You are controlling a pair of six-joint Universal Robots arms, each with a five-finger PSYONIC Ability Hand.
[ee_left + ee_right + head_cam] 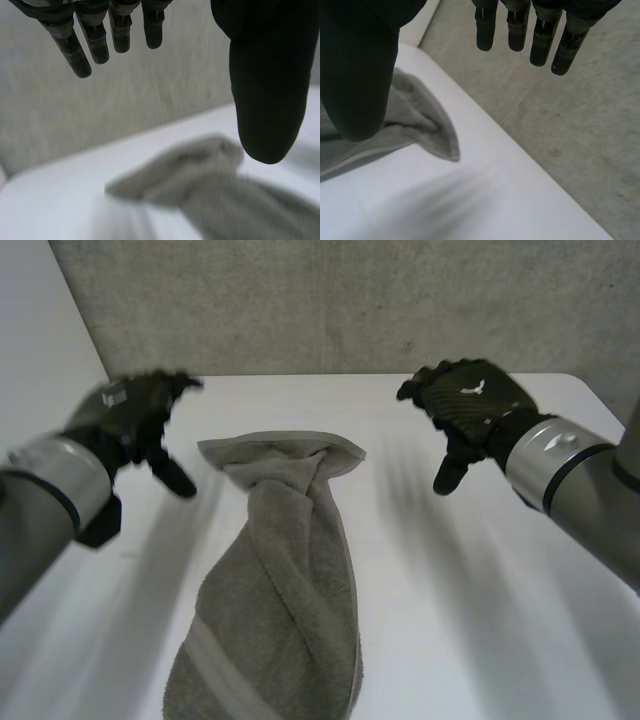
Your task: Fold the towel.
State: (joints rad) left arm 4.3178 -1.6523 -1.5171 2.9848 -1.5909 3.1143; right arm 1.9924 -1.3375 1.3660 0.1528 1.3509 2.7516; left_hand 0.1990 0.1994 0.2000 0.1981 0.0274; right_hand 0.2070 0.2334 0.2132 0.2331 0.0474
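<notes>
You're facing nearly the whole job: the towel (pixel 275 610) is lying bunched, seemingly twisted, while the left hand (pixel 135 410) and right hand (pixel 465 400) are hovering released and empty either side of it.

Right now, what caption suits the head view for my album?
Left hand and right hand hover open beside a bunched grey towel on the white table.

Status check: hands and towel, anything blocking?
Left robot hand open, off the cloth. Right robot hand open, off it too. Grey terry towel lies twisted lengthwise on white table, unfolded. Nothing blocking.
</notes>
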